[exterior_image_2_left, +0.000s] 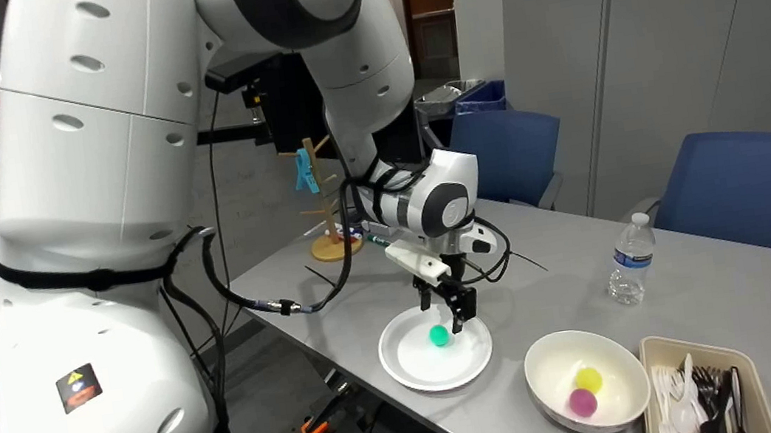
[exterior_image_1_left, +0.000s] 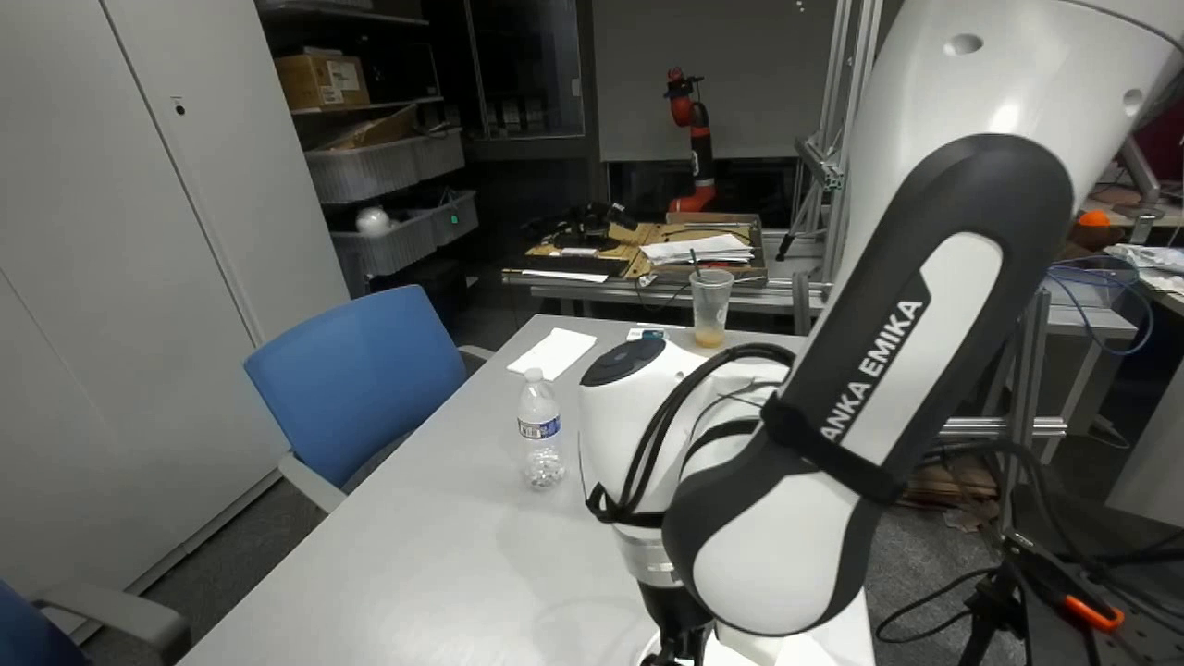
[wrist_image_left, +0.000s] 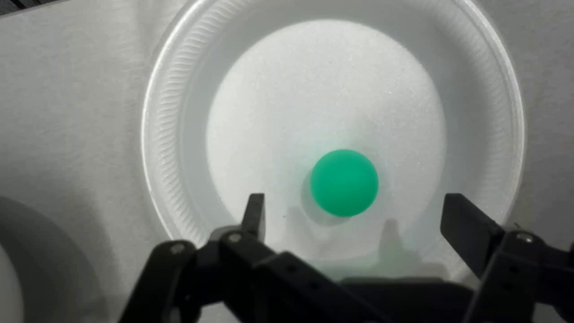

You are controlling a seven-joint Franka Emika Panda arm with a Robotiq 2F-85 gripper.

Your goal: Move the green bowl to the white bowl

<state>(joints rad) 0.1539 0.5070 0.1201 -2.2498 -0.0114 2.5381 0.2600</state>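
Note:
The task's green bowl shows as a small, round green ball (exterior_image_2_left: 439, 335) on a flat white plate (exterior_image_2_left: 403, 368). In the wrist view the green ball (wrist_image_left: 344, 183) lies on the plate (wrist_image_left: 314, 85), between and slightly ahead of the fingertips. My gripper (exterior_image_2_left: 441, 317) is above the plate, pointing down. In the wrist view the gripper (wrist_image_left: 354, 197) is wide open, empty, with gaps on both sides of the ball. The deep white bowl (exterior_image_2_left: 552, 373) stands beside the plate, holding a yellow ball (exterior_image_2_left: 589, 380) and a pink ball (exterior_image_2_left: 583, 403). A white curved edge at the wrist view's lower left may be this bowl.
A beige cutlery tray (exterior_image_2_left: 736, 358) stands right beside the white bowl. A water bottle (exterior_image_2_left: 631, 262) stands behind them, also in an exterior view (exterior_image_1_left: 540, 439). A wooden peg stand (exterior_image_2_left: 330, 247) is near the table's far edge. A plastic cup (exterior_image_1_left: 710, 310) and papers lie farther off.

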